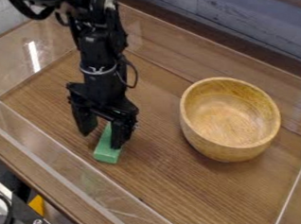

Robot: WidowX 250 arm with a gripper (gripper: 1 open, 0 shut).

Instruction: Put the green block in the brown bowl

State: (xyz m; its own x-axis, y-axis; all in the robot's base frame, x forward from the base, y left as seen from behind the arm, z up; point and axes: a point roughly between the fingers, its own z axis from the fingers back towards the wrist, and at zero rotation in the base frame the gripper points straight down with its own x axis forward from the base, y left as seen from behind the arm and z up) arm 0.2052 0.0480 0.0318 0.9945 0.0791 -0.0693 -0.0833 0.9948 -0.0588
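Observation:
The green block [108, 148] lies flat on the wooden table, its far end hidden behind my gripper. My gripper [101, 132] points straight down over that far end, open, with one finger [84, 125] to the block's left and the other [120, 136] to its right. Whether the fingers touch the block I cannot tell. The brown bowl [230, 118] stands upright and empty to the right, well apart from the block and gripper.
The wooden table [175, 181] is ringed by a low clear plastic wall [74, 171]. A tiled wall runs along the back. Black cabling shows at the lower left corner.

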